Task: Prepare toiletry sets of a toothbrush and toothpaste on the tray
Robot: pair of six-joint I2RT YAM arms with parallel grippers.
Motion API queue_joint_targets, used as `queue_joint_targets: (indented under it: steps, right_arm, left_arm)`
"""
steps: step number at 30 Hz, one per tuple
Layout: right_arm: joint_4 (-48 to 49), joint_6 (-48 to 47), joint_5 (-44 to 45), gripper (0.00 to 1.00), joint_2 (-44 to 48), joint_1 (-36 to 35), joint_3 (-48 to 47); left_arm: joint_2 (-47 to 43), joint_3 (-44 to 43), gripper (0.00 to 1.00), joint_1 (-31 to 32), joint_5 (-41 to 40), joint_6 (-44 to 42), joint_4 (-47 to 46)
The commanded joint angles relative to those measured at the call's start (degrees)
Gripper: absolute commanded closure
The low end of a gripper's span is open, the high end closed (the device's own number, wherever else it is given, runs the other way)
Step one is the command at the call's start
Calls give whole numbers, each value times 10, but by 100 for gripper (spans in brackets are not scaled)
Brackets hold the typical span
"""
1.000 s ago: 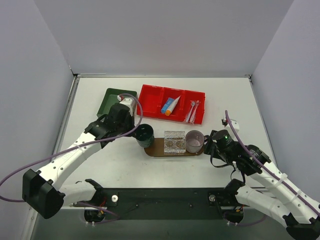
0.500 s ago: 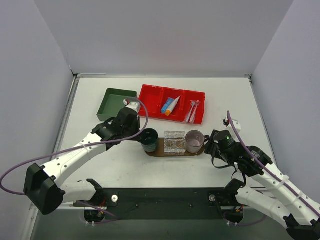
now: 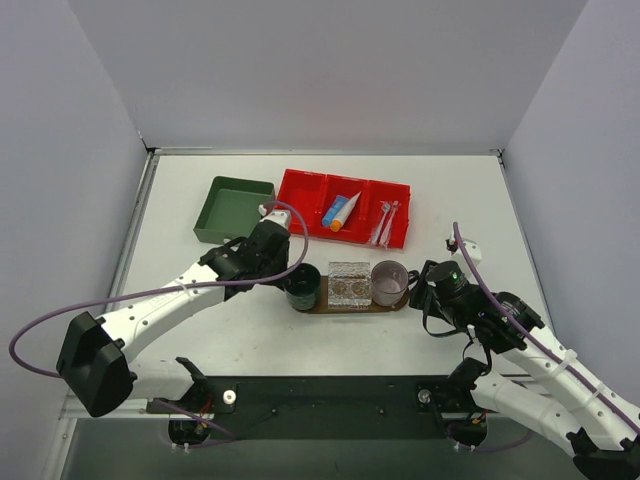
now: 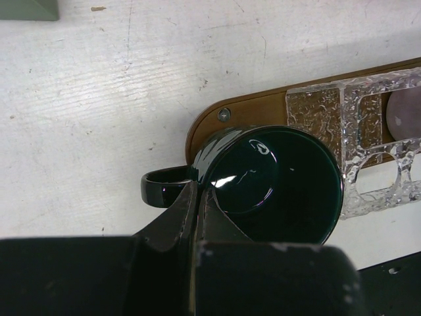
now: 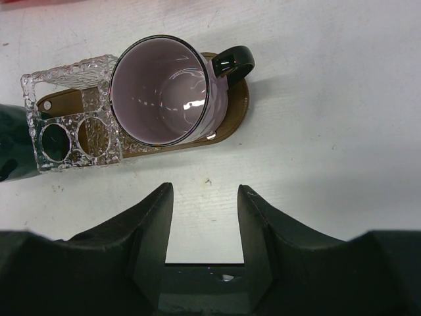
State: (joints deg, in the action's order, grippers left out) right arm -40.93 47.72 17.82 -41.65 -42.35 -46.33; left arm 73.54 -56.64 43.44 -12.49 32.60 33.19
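Observation:
My left gripper (image 4: 197, 191) is shut on the rim of the dark green mug (image 4: 276, 184), one finger inside and one outside. The mug is upright at the left end of the brown oval tray (image 4: 256, 112); in the top view the mug (image 3: 302, 285) covers that end of the tray (image 3: 345, 306). The translucent pink mug (image 5: 161, 92) stands on the tray's right end (image 5: 230, 118). My right gripper (image 5: 202, 194) is open and empty, just to the right of it. A toothpaste tube (image 3: 340, 211) and pale toothbrushes (image 3: 385, 222) lie in the red bin.
A clear textured holder (image 3: 349, 282) stands mid-tray between the mugs. The red three-compartment bin (image 3: 300, 178) sits behind the tray. A green square box (image 3: 235, 208) is at the back left. The black base strip runs along the near edge.
My left arm has carried the green mug a little to the right, at the tray's left end. The right arm has not moved.

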Motion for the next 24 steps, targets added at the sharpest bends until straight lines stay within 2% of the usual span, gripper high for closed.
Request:
queue_joint_targets:
  steps: [1, 24]
  right_arm:
    - [-2, -5, 23, 60, 0, 2, 7]
    - [-1, -3, 25, 60, 0, 2, 13]
  left_arm:
    - [-1, -29, 100, 6, -18, 12, -48]
    - [31, -29, 100, 10, -12, 20, -73]
